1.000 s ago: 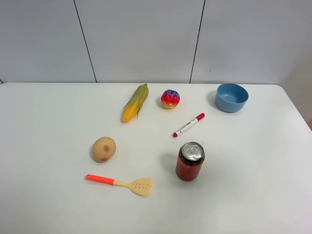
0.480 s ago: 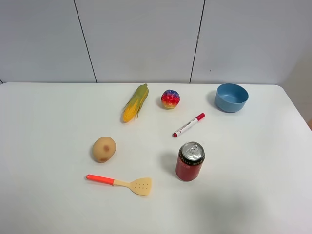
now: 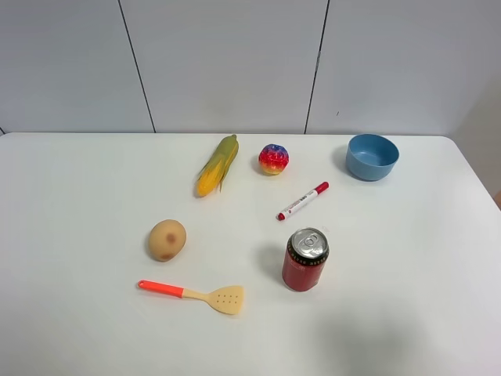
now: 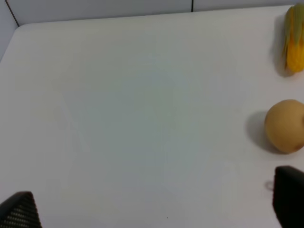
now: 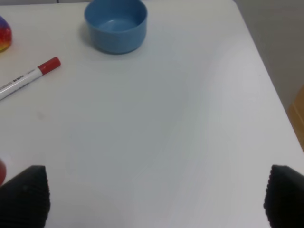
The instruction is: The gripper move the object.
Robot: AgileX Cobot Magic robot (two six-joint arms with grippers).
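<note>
The rainbow ball (image 3: 273, 159) rests on the white table (image 3: 407, 258) at the back, between the corn and the blue bowl. Its edge also shows in the right wrist view (image 5: 4, 34). Neither arm shows in the high view. In the left wrist view my left gripper (image 4: 154, 209) is open and empty above bare table, with the potato (image 4: 285, 125) beside one fingertip (image 4: 289, 199). In the right wrist view my right gripper (image 5: 154, 197) is open and empty, its fingertips (image 5: 23, 194) wide apart over the table, well short of the ball.
A corn cob (image 3: 217, 164), a blue bowl (image 3: 373, 156), a red-capped marker (image 3: 303, 200), a red can (image 3: 305, 259), a tan potato (image 3: 167, 240) and a spatula (image 3: 194, 294) lie on the table. The bowl (image 5: 115, 23) and marker (image 5: 28, 77) show in the right wrist view.
</note>
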